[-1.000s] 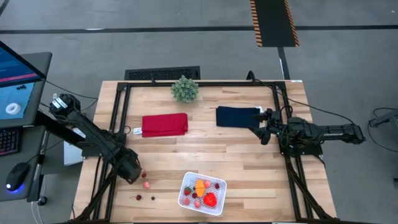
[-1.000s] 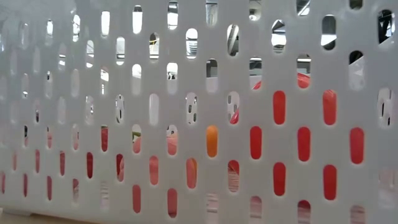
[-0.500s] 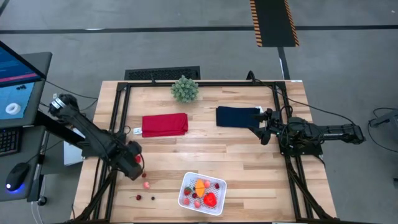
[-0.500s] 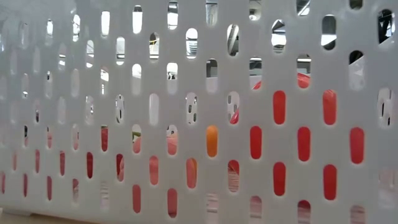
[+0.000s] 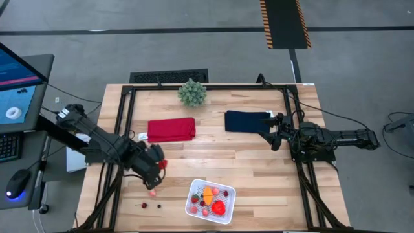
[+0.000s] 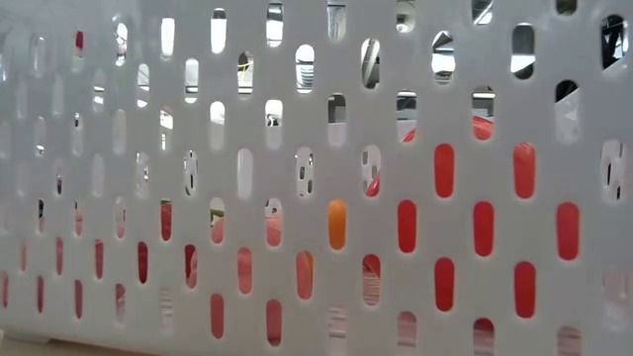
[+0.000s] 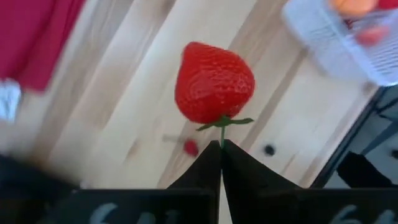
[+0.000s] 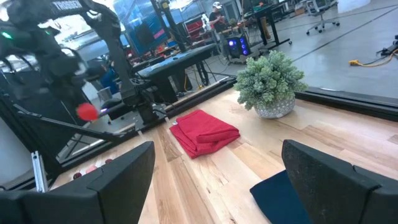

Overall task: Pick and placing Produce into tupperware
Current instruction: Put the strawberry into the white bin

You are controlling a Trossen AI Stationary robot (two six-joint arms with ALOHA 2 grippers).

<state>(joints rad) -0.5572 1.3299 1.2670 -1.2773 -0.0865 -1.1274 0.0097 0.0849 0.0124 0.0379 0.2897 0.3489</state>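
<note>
My left gripper hangs above the table's near left part, left of the tupperware. It is shut on a red strawberry, which also shows in the high view as the strawberry. The tupperware is a white square container holding red, orange and pinkish produce. A pinkish piece and two dark cherries lie loose on the wood. My right gripper waits open and level at the table's right, beside the navy cloth. My left gripper pinches the strawberry's thin green stem between its two shut fingertips. The fingers point steeply down. The berry hangs just beyond the fingertips, clear of the table.
A red folded cloth lies at the far left and a bushy green plant stands at the far edge. In the low view the tupperware's slotted white wall fills the picture. Bare wood lies between the cloths and the tupperware.
My left gripper has risen from the loose pieces and gone toward the table's right edge, nearer the tupperware, rolling its wrist as it went. It has stayed shut, and the strawberry has come up with it, clear of the table.
</note>
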